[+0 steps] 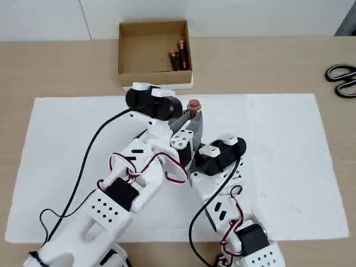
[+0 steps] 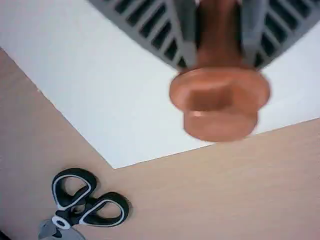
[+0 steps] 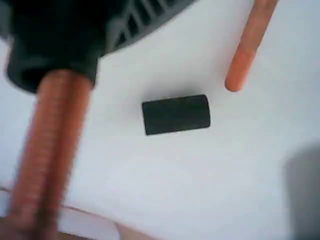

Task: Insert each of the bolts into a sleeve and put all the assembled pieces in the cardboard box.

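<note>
Copper bolt (image 2: 217,95) clamped in left gripper (image 2: 218,47), thread entering black sleeve (image 3: 50,62) held by right gripper (image 3: 67,35)

Place: I read this as a robotics lab or test bench, not a home.
Bench: I'm looking down on a light wood-grain tabletop (image 1: 61,67), with plain white wall panels (image 1: 222,16) right behind it.
Work surface: a white sheet (image 1: 289,167) lies flat across the table.
Rig: one white robot arm (image 1: 128,189) beside a second arm (image 1: 222,161), both with black motors and red, white and black cables in the open.
Bench clutter: black-handled scissors (image 1: 342,80) at the table edge and a small open cardboard box (image 1: 127,53) at the back.
</note>
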